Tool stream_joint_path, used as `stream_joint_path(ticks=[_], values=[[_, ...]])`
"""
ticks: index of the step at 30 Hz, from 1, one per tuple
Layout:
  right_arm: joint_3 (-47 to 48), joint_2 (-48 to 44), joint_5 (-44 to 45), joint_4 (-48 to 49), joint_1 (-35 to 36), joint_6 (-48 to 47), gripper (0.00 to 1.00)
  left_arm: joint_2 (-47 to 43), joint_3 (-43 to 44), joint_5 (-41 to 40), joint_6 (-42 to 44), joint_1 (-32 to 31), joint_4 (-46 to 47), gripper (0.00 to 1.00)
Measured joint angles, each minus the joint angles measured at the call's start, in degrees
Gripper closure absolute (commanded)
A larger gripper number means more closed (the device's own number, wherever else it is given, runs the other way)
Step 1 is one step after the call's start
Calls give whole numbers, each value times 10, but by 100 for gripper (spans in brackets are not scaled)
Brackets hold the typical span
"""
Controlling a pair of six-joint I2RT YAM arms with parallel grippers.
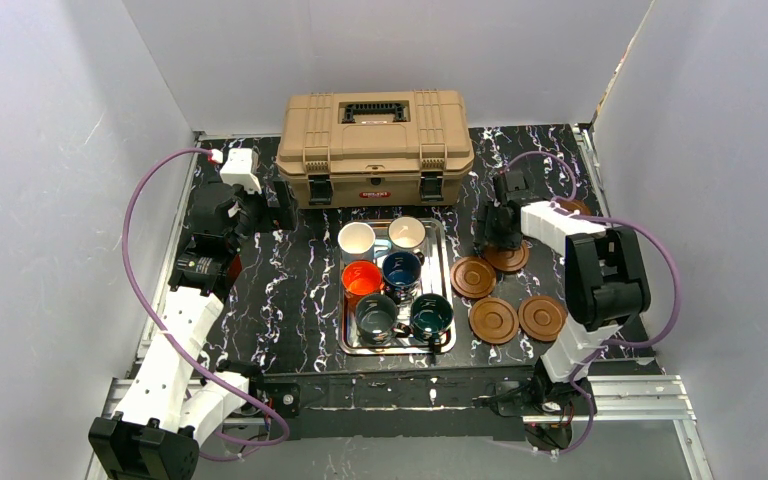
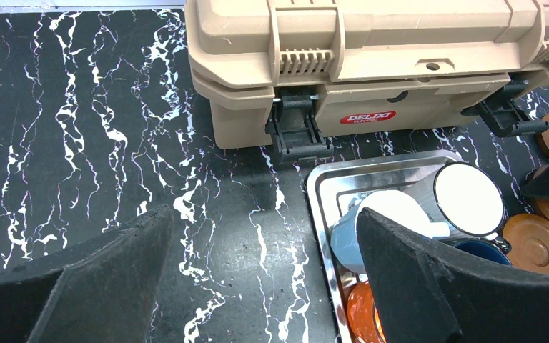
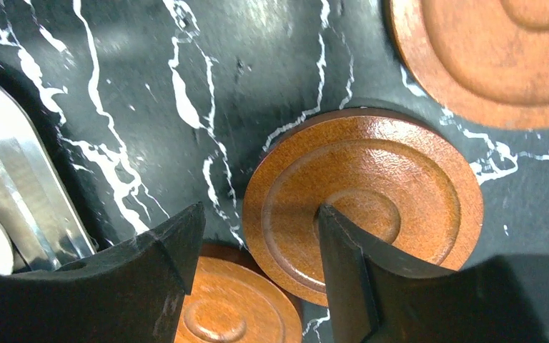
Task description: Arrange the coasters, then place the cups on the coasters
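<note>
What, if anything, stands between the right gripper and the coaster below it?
Nothing visible does. The right gripper hangs open right over the coaster, one finger above its centre, the other off its rim. A second coaster meets its edge beside the gripper.

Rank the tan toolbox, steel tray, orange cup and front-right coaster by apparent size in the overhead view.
Largest: tan toolbox.
Next: steel tray, somewhat smaller.
Then the front-right coaster and orange cup: the coaster looks slightly wider, but they are close, so I would not rank them firmly.
</note>
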Motion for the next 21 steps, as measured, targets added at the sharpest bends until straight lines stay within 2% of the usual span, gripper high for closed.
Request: stream_joint_path(ticks=[21], values=[[95, 90, 2, 57, 9, 2, 34, 8, 0, 0, 0, 0, 0, 2]])
